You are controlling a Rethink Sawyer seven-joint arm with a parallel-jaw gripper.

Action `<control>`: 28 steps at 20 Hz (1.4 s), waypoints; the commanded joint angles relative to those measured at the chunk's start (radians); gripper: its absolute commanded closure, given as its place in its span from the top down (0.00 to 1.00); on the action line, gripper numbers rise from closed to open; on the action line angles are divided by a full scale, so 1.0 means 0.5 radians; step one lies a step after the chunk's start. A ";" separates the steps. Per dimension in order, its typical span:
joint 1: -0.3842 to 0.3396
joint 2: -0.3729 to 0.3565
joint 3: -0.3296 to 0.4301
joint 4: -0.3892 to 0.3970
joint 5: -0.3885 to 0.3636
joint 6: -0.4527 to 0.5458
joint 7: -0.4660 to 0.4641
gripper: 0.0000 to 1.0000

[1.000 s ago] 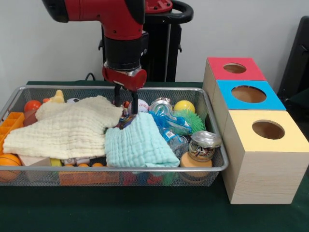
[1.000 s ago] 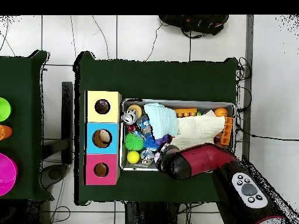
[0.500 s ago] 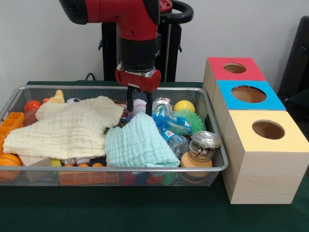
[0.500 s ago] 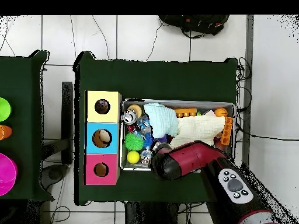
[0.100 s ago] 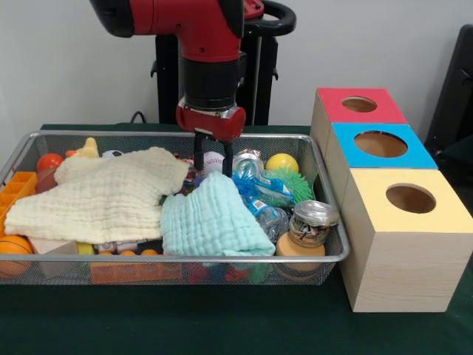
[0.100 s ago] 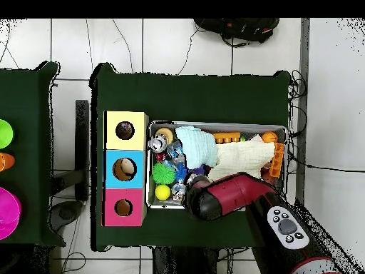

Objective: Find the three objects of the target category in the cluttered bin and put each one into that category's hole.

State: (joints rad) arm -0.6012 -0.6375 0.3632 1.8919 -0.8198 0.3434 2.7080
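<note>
A wire mesh bin (image 5: 170,259) holds a jumble of things under a cream cloth (image 5: 103,196) and a mint cloth (image 5: 211,218). My gripper (image 5: 213,164) hangs at the bin's back middle, open, its two fingers straddling a small white baseball (image 5: 214,157). Whether they touch it I cannot tell. A crushed can (image 5: 246,163), a yellow ball (image 5: 281,163) and a green spiky ball (image 5: 295,183) lie to its right. In the overhead view the red arm (image 6: 228,200) hides the gripper; the yellow ball (image 6: 163,192) and the spiky ball (image 6: 163,173) show beside it.
Three boxes with round holes stand right of the bin: red (image 5: 336,111), blue (image 5: 414,151), yellow (image 5: 443,214). A glass jar (image 5: 312,222) sits in the bin's front right corner, an orange ball (image 5: 13,251) at front left, orange plastic pieces along the left wall.
Over the last second the arm shifted right in the front view, bringing the fingers from the cream cloth's edge to either side of the baseball. Since half a second ago it has barely moved.
</note>
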 commanded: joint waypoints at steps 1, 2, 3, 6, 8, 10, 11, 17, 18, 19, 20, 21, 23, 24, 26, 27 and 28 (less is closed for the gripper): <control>-0.060 0.075 0.069 -0.095 -0.059 -0.101 -0.183 1.00; -0.065 0.073 0.075 -0.089 -0.056 -0.102 -0.185 1.00; -0.069 0.070 0.080 -0.082 -0.053 -0.102 -0.188 1.00; -0.061 0.066 0.074 -0.074 -0.064 -0.124 -0.172 1.00; -0.057 0.059 0.070 -0.063 -0.065 -0.127 -0.165 1.00; -0.051 0.062 0.063 -0.066 -0.072 -0.135 -0.159 1.00; -0.042 0.070 0.053 -0.071 -0.081 -0.145 -0.151 1.00; -0.160 -0.036 0.139 0.052 -0.033 -0.067 -0.277 1.00; -0.196 -0.065 0.170 0.085 -0.014 -0.044 -0.315 1.00; -0.216 -0.074 0.186 0.105 -0.012 -0.041 -0.329 1.00; -0.212 -0.076 0.174 0.111 -0.031 -0.057 -0.317 1.00; -0.208 -0.077 0.163 0.118 -0.049 -0.074 -0.305 1.00; -0.200 -0.080 0.141 0.130 -0.087 -0.107 -0.281 1.00; -0.196 -0.082 0.130 0.136 -0.106 -0.124 -0.269 1.00; -0.243 -0.112 0.145 0.175 -0.123 -0.120 -0.310 1.00; -0.295 -0.140 0.171 0.208 -0.121 -0.099 -0.363 1.00; -0.362 -0.172 0.215 0.241 -0.104 -0.061 -0.437 1.00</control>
State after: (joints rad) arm -0.7052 -0.6747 0.3842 1.9250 -0.8198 0.3375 2.7080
